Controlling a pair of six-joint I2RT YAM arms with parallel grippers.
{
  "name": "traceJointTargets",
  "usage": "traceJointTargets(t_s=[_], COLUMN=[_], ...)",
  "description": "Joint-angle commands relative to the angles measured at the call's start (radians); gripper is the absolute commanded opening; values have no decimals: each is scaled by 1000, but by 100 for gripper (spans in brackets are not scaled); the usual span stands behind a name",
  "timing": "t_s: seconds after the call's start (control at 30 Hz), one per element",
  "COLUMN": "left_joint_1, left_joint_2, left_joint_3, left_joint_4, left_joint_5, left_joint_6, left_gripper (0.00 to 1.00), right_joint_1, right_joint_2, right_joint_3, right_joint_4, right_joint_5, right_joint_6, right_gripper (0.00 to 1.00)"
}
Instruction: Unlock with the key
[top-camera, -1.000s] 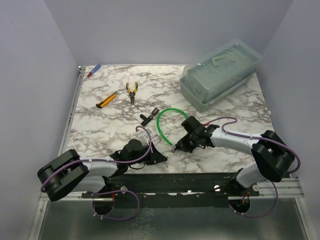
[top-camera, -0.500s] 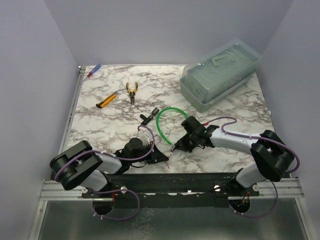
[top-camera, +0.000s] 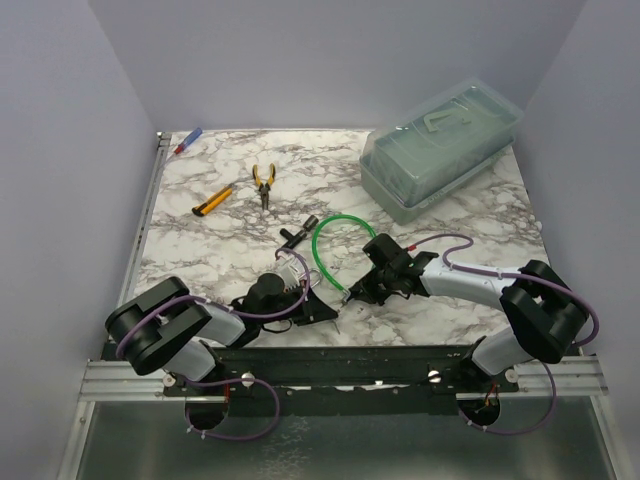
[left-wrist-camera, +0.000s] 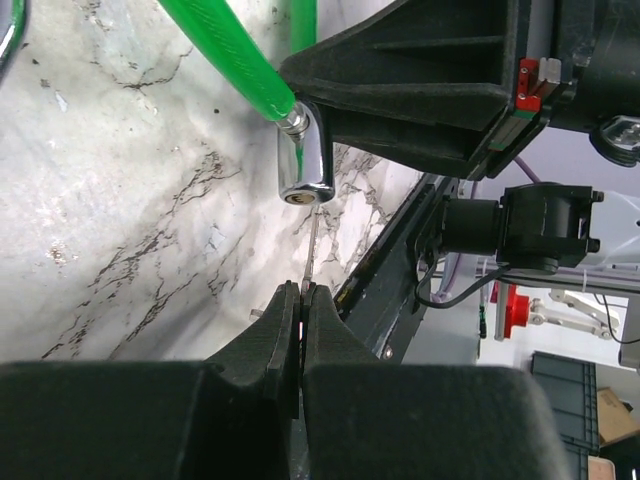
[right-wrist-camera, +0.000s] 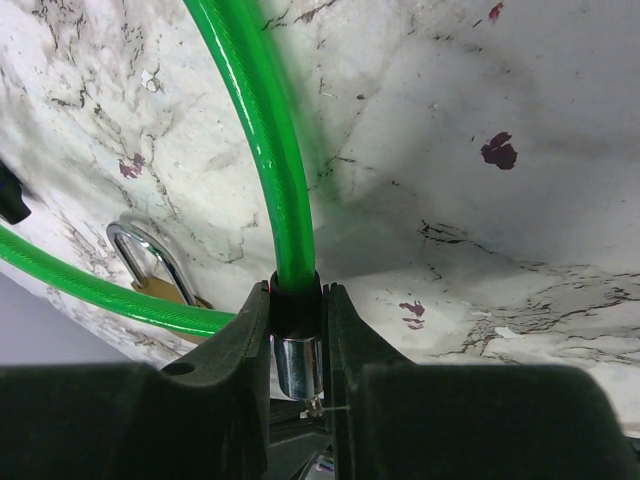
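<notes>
My left gripper (left-wrist-camera: 302, 292) is shut on the key (left-wrist-camera: 310, 250), a thin flat silver sliver that points edge-on at the open face of the silvery cylinder end (left-wrist-camera: 305, 165) of the green cable (top-camera: 330, 225), just short of it. My right gripper (right-wrist-camera: 296, 310) is shut on that cable end (right-wrist-camera: 297, 360), on its black collar, and holds it just above the marble table (top-camera: 450, 240). The key's tip (right-wrist-camera: 318, 405) shows just below the cylinder. The small brass padlock (right-wrist-camera: 165, 285) lies on the table behind the cable, its shackle up. In the top view both grippers (top-camera: 322, 312) (top-camera: 352, 292) meet near the front edge.
A clear plastic lidded box (top-camera: 440, 150) stands at the back right. Yellow-handled pliers (top-camera: 264, 185), a yellow utility knife (top-camera: 212, 201), a black T-shaped tool (top-camera: 297, 232) and a pen (top-camera: 187, 141) lie at the back left. The metal rail (top-camera: 350, 365) runs along the front edge.
My left arm has swung its elbow to the right and the gripper with the key has edged towards the cable end. My right gripper has stayed still with the cable end.
</notes>
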Motion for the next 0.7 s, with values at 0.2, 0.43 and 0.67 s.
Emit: traceJointTargets(t_s=[0.2, 0.43, 0.67], left_joint_1=[19, 21, 30], left_joint_2=[36, 68, 62], left_joint_3=[33, 54, 43], left_joint_4=[41, 41, 41], left_joint_5=[48, 58, 54], left_joint_6=[14, 16, 12], left_gripper=[0, 0, 0], right_joint_1=[4, 4, 4], right_joint_2=[-17, -16, -33], right_joint_3=[-19, -19, -20], right_joint_4=[42, 47, 39], right_joint_5=[-6, -6, -5], right_joint_6=[-15, -17, -13], right_gripper=[0, 0, 0])
